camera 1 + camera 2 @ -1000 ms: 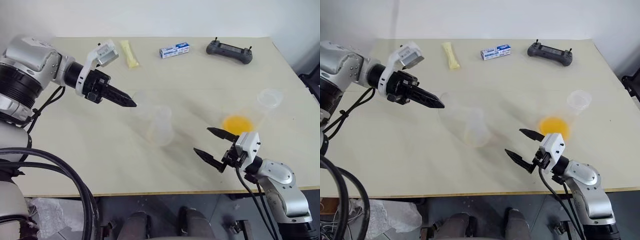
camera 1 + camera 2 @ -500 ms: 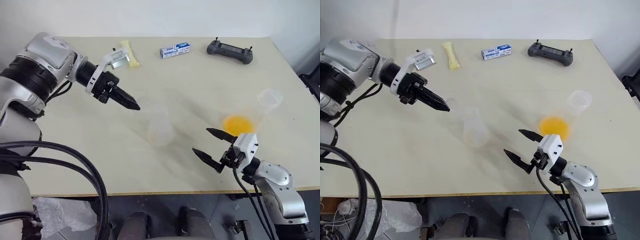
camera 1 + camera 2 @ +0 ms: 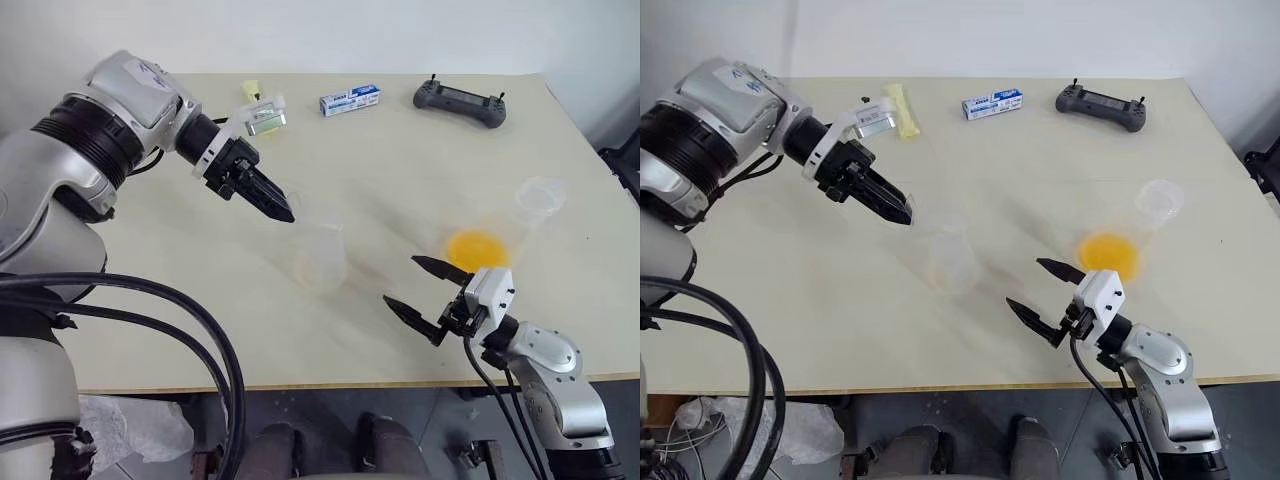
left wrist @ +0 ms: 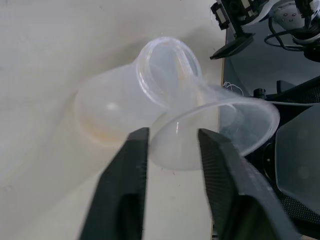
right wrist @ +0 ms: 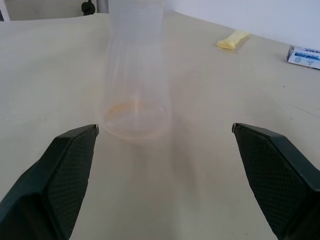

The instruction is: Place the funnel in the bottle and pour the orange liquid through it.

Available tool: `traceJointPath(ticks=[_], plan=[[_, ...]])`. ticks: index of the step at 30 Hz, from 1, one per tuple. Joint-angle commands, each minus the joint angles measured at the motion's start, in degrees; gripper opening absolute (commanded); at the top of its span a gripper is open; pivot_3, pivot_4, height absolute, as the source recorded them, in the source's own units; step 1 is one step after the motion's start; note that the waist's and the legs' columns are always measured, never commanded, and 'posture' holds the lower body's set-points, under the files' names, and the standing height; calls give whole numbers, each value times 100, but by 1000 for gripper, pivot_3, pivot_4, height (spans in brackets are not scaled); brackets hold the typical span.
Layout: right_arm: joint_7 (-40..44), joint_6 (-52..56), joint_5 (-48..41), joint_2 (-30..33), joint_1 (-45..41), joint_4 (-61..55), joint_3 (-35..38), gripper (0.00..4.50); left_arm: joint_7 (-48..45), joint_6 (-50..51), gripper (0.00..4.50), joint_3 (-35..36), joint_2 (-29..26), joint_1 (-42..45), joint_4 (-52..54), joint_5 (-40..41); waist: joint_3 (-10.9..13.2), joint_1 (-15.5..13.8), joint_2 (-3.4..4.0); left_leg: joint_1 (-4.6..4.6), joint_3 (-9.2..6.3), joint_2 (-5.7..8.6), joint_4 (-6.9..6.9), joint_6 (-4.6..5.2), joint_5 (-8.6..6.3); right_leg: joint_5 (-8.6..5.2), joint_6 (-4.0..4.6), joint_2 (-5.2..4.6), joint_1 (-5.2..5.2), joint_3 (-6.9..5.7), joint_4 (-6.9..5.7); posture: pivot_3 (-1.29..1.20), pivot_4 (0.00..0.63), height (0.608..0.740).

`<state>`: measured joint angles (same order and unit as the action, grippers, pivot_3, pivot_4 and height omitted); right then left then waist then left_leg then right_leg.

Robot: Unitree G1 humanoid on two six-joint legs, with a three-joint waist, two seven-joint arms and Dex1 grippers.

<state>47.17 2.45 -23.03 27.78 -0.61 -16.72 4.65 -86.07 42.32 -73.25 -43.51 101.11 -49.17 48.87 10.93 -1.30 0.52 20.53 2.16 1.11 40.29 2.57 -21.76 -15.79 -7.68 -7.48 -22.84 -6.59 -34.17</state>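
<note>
Well | left gripper (image 4: 172, 135) part-open, funnel (image 4: 220, 127) loose between its fingers, seemingly leaning in the bottle (image 4: 110, 115) mouth just ahead — a nudge could topple it | right gripper (image 3: 402, 281) wide, empty — orange liquid (image 3: 475, 245) just beyond it

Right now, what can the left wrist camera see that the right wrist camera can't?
Left wrist view, not the right wrist view: the clear funnel leaning at the bottle's mouth, just past the left gripper, whose fingers stand apart. Right wrist view, not the left wrist view: the yellow packet and the blue and white box, far back on the table. Both: the bottle, the table and the right gripper, wide open.
</note>
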Motion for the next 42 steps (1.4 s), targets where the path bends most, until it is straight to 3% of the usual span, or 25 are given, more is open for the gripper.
traceJointPath(ticks=[1, 6, 16, 25, 32, 35, 38, 42], plan=[[-35, -117, -20, -28, 23, -106, 15, 4500, -643, -82, 3095, 54, 15, 218, -153, 17, 0, 7, 0, 0, 1, 0, 0, 0, 0, 0, 0, 0, 0, 0, 0, 0, 150, 740], [-35, -125, -9, -14, 23, -96, 48, 4500, -643, -137, 4461, 165, 94, 203, -275, -20, 0, 0, 0, 0, 0, 0, 1, 0, 0, 0, 0, 0, -1, 0, 0, 0, 150, 740], [-54, -140, 6, -22, 33, -108, 47, 4500, -643, -395, 4461, 643, 504, 196, -929, -440, 0, -4, 0, 3, 2, 1, 1, 2, 1, 0, -1, 1, -2, -2, 0, 0, 150, 740], [-78, -151, 5, 0, 71, -131, 84, 4500, -643, -543, 4461, 1901, 1074, 232, -1614, -1043, 1, -3, -2, 9, 2, 6, 6, 4, 1, 1, -2, 0, -2, -6, 1, 0, 150, 740], [-121, -125, 18, 46, 80, -174, 154, 4500, -643, -398, 4461, 2523, 858, 132, -1115, -1050, 1, 6, -2, 20, 2, 2, 13, 5, 1, 1, -3, -1, -18, -5, -5, 0, 150, 740], [-133, -91, -13, 79, 111, -214, 210, 4500, -643, -662, 4461, 3110, 640, -180, -998, -1128, 1, 20, -1, 68, 3, 3, 42, 5, 1, 2, -3, -5, -70, -1, -39, 0, 150, 740], [-121, -44, -43, 148, 192, -268, 237, 4500, -564, -1423, 4461, 4079, 438, -851, -855, -1322, -2, 26, 3, 67, 4, 0, 56, 4, 1, 2, -3, -6, -81, 1, -71, 0, 150, 740], [-84, 68, -151, 298, 236, -335, 349, 4500, 230, -2321, 4461, 5724, 276, -2100, -206, -1092, -1, 24, 2, 71, 4, -2, 76, 4, 1, 2, -3, -7, -81, 6, -82, 0, 150, 740]])
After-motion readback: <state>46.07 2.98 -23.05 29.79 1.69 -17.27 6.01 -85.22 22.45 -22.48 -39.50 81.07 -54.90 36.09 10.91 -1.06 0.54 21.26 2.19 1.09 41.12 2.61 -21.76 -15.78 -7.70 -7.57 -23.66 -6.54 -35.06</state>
